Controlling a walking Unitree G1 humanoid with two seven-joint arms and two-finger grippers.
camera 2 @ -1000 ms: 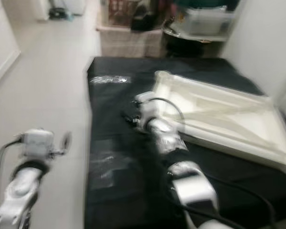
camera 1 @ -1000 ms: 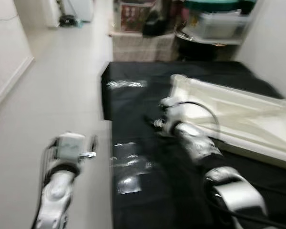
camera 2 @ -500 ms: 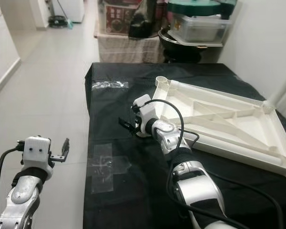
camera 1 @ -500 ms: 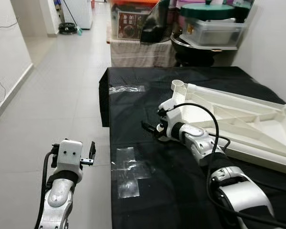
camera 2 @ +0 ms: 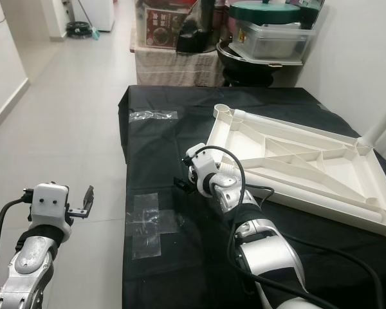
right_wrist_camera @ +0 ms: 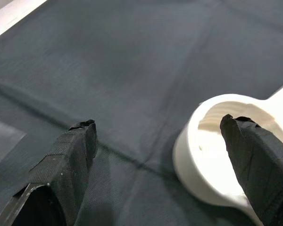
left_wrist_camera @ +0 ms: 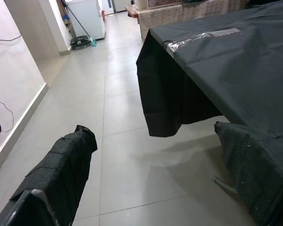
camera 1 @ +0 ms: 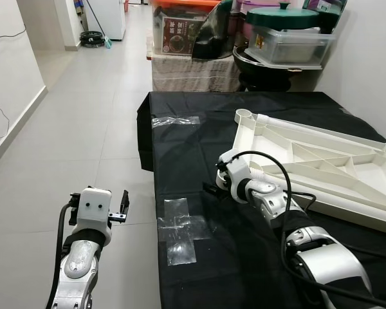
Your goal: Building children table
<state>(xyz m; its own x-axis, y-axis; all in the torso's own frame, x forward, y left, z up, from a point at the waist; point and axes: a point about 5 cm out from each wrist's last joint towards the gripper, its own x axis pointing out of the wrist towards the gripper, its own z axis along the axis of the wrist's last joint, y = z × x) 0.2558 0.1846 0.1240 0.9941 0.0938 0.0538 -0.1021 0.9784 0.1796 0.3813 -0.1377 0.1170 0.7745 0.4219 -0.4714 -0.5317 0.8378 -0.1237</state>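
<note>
At frame centre, the right gripper (camera 1: 210, 188), fingers spread wide and empty, hovers over the black desk (camera 1: 199, 141) beside the white tabletop (camera 1: 321, 161). Lower left, the left gripper (camera 1: 124, 205) hangs open above the floor (camera 1: 71, 129).

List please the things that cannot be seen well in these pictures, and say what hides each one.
- White tabletop: its right corner is cut off by the picture edge in the left eye view.
- Right gripper: its fingertips are dark against the black cloth, hard to make out in the eye views.
- Round leg socket: partly hidden behind one finger in the right wrist view.
- Boxes on the far shelf: labels too small to read.
</note>
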